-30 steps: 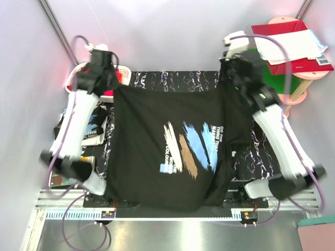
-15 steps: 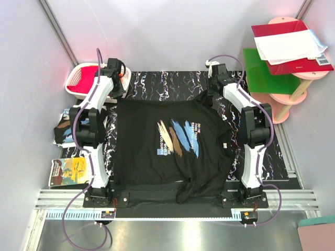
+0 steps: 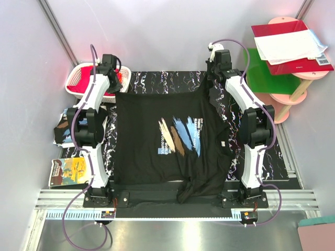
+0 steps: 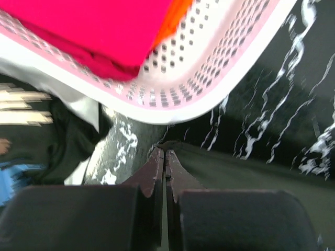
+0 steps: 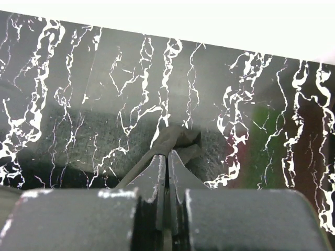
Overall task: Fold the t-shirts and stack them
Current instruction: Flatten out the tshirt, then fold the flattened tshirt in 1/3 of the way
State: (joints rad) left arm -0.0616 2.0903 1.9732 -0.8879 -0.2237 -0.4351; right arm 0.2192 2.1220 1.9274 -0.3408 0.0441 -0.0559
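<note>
Both your left pincer (image 4: 163,155) and right pincer (image 5: 167,157) pinch the limp black t-shirt (image 3: 167,141) over the marbled table (image 3: 167,79). A perforated pink basket (image 4: 209,78) crowds the left.

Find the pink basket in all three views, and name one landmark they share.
Top external: pink basket at upper left, beyond the black t-shirt's far-left corner.
Left wrist: its perforated wall fills the top, above the left end effector.
Right wrist: not in it.
Shared landmark: the black marbled mat, seen in all three.
</note>
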